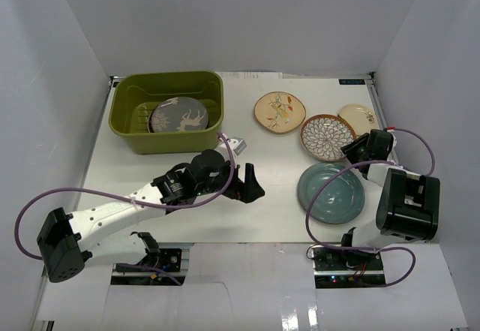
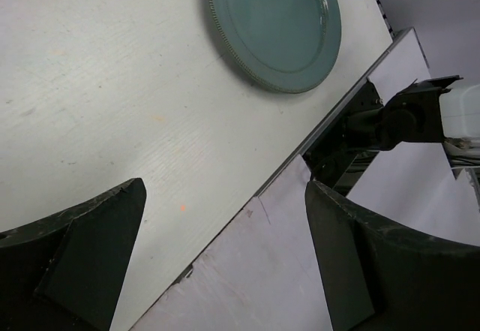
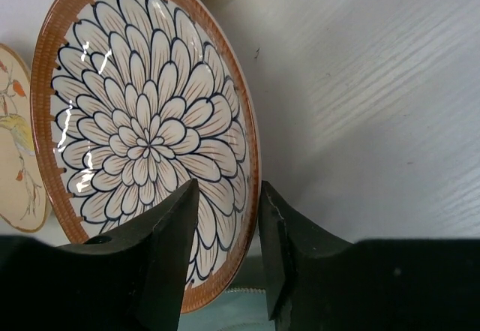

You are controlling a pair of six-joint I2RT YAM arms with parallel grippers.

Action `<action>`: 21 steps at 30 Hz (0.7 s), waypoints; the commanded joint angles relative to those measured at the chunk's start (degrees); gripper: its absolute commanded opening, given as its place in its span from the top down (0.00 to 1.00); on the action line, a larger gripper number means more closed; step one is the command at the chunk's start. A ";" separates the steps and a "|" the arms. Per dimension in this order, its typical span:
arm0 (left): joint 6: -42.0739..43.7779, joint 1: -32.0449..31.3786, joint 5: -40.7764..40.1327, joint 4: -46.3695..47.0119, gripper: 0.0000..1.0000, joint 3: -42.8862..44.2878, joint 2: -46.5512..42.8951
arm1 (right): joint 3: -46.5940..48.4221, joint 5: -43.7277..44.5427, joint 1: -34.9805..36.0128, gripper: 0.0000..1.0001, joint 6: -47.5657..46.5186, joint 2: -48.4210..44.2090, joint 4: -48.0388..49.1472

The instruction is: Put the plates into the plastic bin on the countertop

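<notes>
One grey plate (image 1: 178, 115) in bin (image 1: 161, 143)

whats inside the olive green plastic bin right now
One round dark grey plate with a white figure lies in the olive-green plastic bin, with the slotted bottom showing beside it. Whatever is under that plate is covered.

**Legible text, brands, numbers, signs:** none can be read in any view.

**Entry 1:** a small dark-blue label (image 1: 351, 82). It lies flat on the far edge of the countertop (image 1: 277, 188), at about 2 o'clock from the middle of the top view. It carries faint light marks, too small and blurred to make out.

**Left wrist and right wrist views:** no lettering readable.
</notes>
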 commanded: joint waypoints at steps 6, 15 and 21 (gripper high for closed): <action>7.62 0.13 -14.60 -8.84 0.02 4.27 -9.26 | -2.20 -5.42 0.01 0.85 3.01 0.00 7.82; 11.57 0.13 -23.92 -11.92 0.02 9.11 -16.38 | -3.18 -6.13 1.24 0.92 3.72 -22.63 5.99; 12.37 0.13 -27.27 -11.31 0.02 12.62 -21.13 | 7.80 -3.68 10.96 0.92 1.53 -30.49 0.09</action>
